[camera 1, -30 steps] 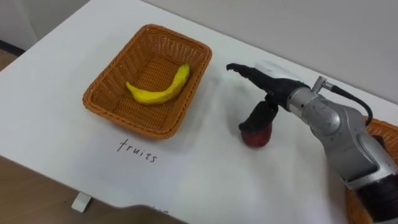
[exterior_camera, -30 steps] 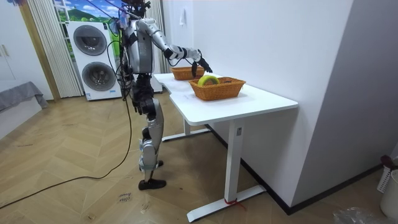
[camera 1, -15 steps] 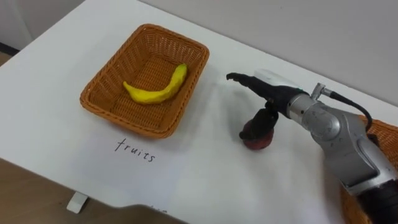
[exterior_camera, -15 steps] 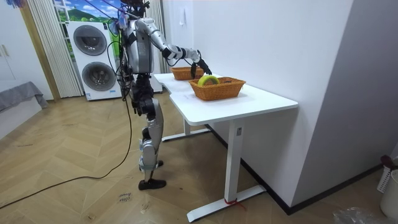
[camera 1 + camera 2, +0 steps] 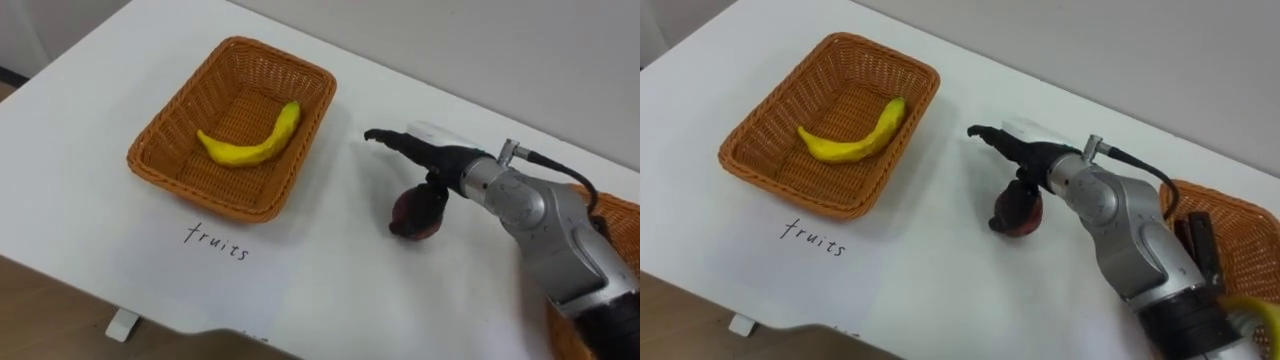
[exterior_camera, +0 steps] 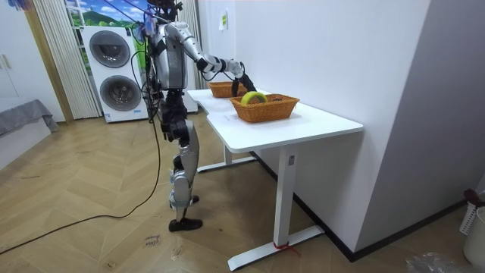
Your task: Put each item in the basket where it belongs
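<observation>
Because the dark fingers of the right hand (image 5: 440,158) curl down over its top, the dark red fruit (image 5: 412,218) shows little beyond a rounded lower part. Whether it touches the white table (image 5: 80,90) is unclear. 1 finger points straight leftward. The fruit is between 2 wicker baskets: the left basket (image 5: 185,105) holding a yellow banana (image 5: 245,150), and the right basket (image 5: 1240,230), cut off at the edge.

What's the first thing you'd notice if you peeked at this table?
The bright yellow banana lying in the woven basket on the robot's left stands out most. Beside the basket, the robot's right hand is open over a dark red fruit on the white table.
</observation>
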### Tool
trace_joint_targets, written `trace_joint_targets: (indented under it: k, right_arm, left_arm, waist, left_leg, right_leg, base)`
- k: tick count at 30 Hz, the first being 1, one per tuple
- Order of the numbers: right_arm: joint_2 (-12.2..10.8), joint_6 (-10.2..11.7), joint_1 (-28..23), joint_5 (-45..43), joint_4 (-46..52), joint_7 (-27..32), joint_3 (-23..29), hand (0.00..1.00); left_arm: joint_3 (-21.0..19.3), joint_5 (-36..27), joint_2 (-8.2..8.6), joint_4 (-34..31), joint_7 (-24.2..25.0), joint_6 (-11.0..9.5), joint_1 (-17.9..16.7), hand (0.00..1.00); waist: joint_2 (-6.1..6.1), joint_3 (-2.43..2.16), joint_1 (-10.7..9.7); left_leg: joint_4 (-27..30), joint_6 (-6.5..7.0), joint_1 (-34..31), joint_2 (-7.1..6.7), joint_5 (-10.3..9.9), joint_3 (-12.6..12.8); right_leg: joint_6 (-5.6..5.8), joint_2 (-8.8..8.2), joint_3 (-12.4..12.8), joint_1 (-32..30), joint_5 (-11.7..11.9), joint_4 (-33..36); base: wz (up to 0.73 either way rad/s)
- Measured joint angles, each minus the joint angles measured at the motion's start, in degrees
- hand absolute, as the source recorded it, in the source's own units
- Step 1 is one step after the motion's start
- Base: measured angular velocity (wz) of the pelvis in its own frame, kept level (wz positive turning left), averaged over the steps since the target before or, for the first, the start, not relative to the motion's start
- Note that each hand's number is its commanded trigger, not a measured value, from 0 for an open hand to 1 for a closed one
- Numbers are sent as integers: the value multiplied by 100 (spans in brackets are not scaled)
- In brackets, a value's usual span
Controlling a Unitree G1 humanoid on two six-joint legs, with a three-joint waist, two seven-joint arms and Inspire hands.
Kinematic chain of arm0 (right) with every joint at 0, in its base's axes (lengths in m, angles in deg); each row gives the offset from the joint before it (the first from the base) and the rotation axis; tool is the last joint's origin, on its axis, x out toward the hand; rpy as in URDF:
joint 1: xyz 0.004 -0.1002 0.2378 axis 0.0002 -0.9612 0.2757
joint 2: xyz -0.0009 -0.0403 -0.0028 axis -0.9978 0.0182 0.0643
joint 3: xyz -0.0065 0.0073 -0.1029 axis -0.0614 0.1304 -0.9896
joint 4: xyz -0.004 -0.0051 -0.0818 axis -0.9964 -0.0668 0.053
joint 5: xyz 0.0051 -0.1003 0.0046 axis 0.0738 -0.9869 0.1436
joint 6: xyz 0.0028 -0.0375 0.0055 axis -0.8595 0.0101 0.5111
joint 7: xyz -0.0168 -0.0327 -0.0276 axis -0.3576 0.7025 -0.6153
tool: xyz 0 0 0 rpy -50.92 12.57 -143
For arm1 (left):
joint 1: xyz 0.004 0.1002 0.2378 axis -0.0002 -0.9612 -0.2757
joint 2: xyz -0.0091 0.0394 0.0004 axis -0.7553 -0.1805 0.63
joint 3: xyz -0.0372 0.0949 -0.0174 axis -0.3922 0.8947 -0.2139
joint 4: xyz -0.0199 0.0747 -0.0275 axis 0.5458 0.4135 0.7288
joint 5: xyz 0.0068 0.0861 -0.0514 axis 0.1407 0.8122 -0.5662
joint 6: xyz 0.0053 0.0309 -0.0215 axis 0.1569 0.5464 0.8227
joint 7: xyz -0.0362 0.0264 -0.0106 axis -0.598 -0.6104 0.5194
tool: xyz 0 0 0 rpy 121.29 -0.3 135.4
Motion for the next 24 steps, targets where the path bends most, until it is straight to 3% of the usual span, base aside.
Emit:
trace_joint_targets:
  k: [18, 24]
  right_arm:
    - [-3, -11, -318, -191, 367, -578, -6, 0]
    - [-3, -154, -319, -194, 431, -777, 5, 0]
  left_arm:
    - [0, 1, -5, 1, -7, -69, 10, 0]
    - [-99, -1, -6, -9, -8, -69, 25, 0]
  waist:
    - [13, 9, 24]
    - [8, 5, 31]
  left_leg:
    - [-6, 1, 45, 24, -2, 76]
    - [-10, -1, 47, 42, -3, 92]
  right_leg:
    - [-12, 20, 96, -2, 8, 8]
    - [-17, 28, 106, -7, 10, 6]
  base:
    - [-2]
    - [0]
